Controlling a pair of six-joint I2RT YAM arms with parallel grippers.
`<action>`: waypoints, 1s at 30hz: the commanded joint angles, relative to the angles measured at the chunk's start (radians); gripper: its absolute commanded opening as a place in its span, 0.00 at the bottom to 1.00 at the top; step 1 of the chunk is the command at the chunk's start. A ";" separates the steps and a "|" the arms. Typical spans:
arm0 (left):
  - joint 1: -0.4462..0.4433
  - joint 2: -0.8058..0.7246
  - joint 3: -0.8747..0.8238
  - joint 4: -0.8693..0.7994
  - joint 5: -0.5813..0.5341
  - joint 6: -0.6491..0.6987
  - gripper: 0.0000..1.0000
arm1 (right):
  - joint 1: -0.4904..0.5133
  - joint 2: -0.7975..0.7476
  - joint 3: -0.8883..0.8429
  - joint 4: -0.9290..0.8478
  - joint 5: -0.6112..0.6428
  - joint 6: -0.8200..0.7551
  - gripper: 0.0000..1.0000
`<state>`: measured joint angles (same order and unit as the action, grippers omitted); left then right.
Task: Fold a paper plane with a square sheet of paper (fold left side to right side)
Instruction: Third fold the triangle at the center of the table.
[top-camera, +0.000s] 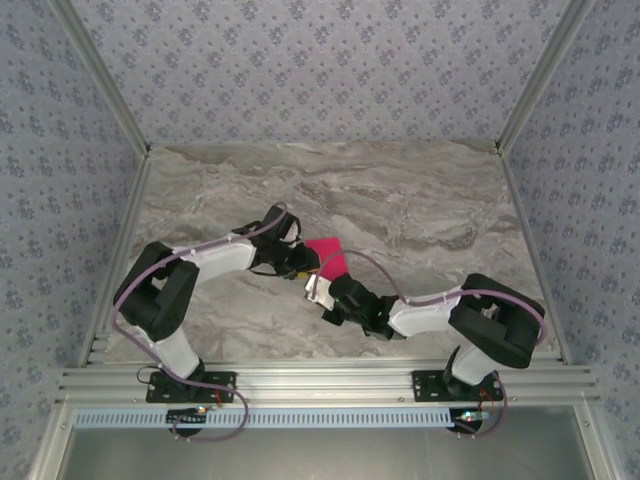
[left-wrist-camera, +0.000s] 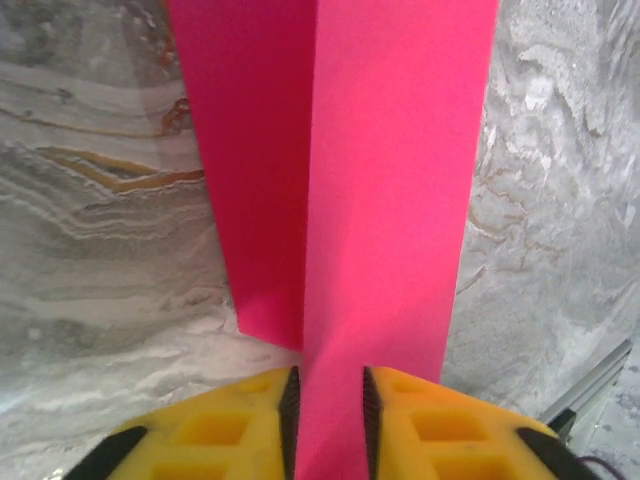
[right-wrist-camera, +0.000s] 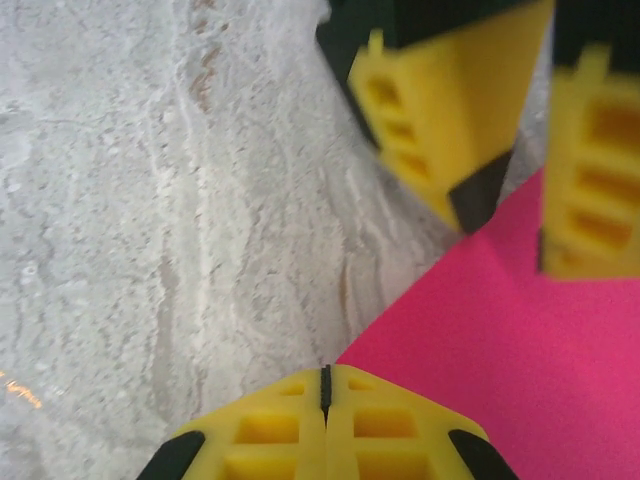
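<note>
The square sheet of paper (top-camera: 330, 252) is magenta-pink and lies mid-table, partly folded. In the left wrist view the paper (left-wrist-camera: 390, 150) has one darker panel on the left. A brighter panel runs down between the jaws of my left gripper (left-wrist-camera: 330, 400), which stand apart on either side of it. From above, the left gripper (top-camera: 305, 266) sits at the sheet's left edge. My right gripper (right-wrist-camera: 325, 372) is shut, with its tips at the paper's (right-wrist-camera: 520, 350) near corner. I cannot tell whether that corner is pinched. The right gripper (top-camera: 316, 287) sits just below the sheet.
The marble table (top-camera: 420, 200) spreads to the back and both sides. Patterned walls with aluminium posts (top-camera: 120, 110) close it in. A metal rail (top-camera: 320, 380) runs along the near edge, and the rail (left-wrist-camera: 590, 385) also appears in the left wrist view. The left gripper's yellow fingers (right-wrist-camera: 430, 130) hang just beyond the right gripper.
</note>
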<state>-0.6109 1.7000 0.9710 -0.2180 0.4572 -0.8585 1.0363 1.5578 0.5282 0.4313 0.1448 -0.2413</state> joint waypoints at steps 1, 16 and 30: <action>0.025 -0.071 0.006 -0.057 0.009 0.051 0.39 | -0.023 -0.027 0.050 -0.100 -0.125 0.077 0.00; 0.080 0.117 0.214 -0.056 0.152 0.149 0.31 | -0.136 -0.023 0.099 -0.174 -0.317 0.251 0.00; 0.014 0.438 0.480 -0.177 0.165 0.247 0.22 | -0.233 -0.004 0.079 -0.121 -0.494 0.416 0.00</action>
<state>-0.5934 2.1029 1.4208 -0.3305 0.6136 -0.6540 0.8169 1.5513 0.6014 0.2909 -0.2771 0.1104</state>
